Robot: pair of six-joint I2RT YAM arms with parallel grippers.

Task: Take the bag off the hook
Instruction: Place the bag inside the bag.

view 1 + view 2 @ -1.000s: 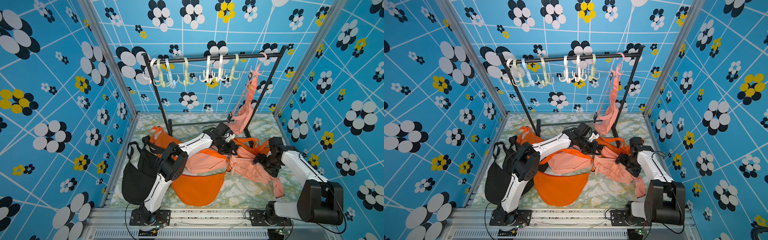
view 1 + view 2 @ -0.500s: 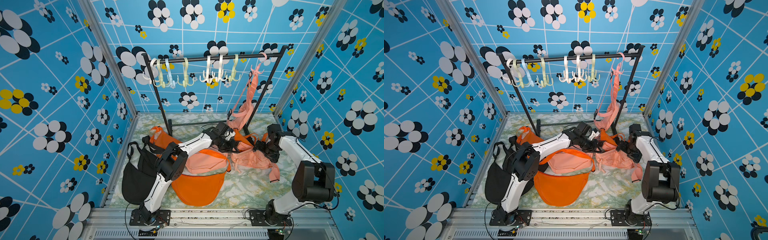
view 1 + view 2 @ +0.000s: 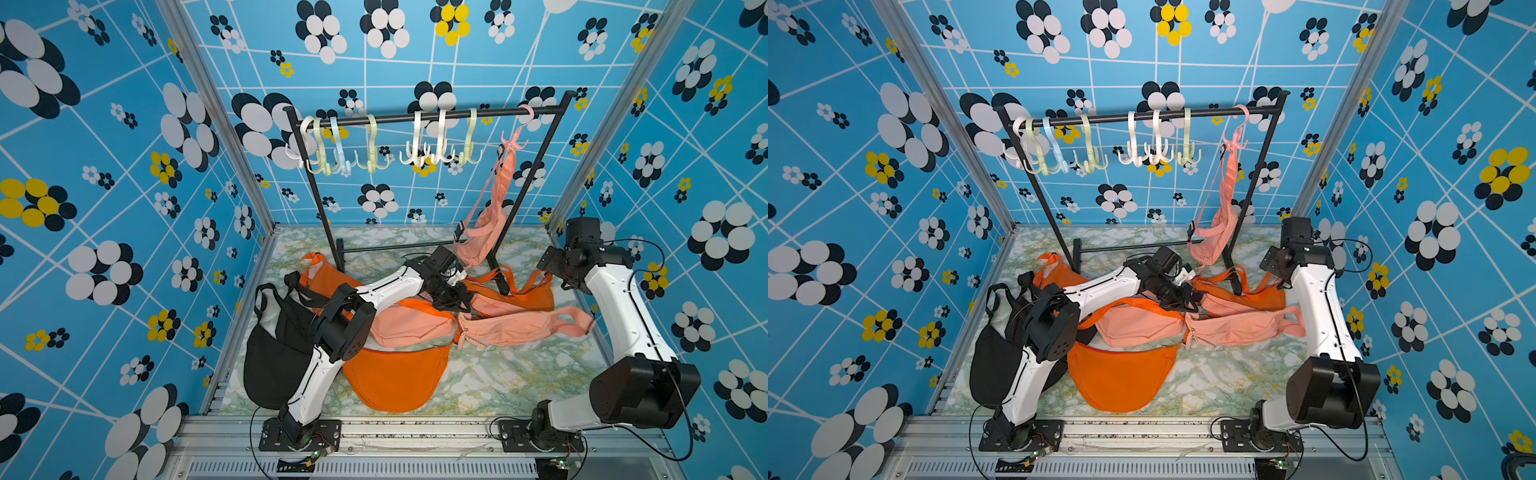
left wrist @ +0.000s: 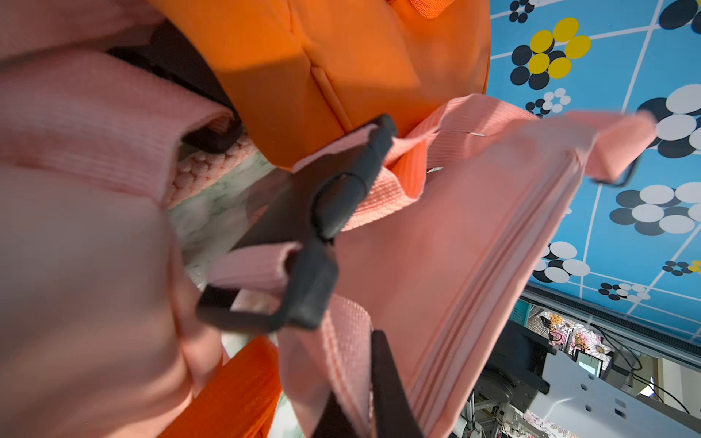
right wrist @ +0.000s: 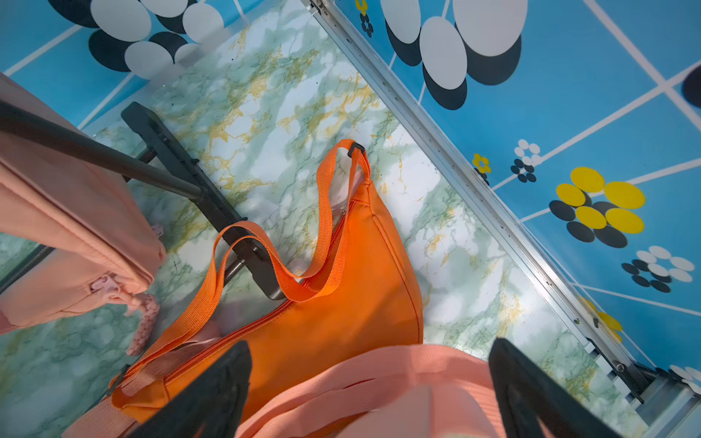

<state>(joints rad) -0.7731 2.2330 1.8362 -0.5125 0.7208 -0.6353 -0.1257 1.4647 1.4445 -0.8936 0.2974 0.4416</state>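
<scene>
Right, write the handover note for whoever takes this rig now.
Left hand: shut, low on the pile of pink and orange fabric bags on the marbled green tabletop; any grip on a strap is hidden.
Right hand: open, empty, above a bright orange fabric bag.
Done: the pale plastic hooks on the black metal rail are bare.
Left: one salmon-pink fabric bag hangs from the pink plastic hook at the rail's end; lift it off.
</scene>
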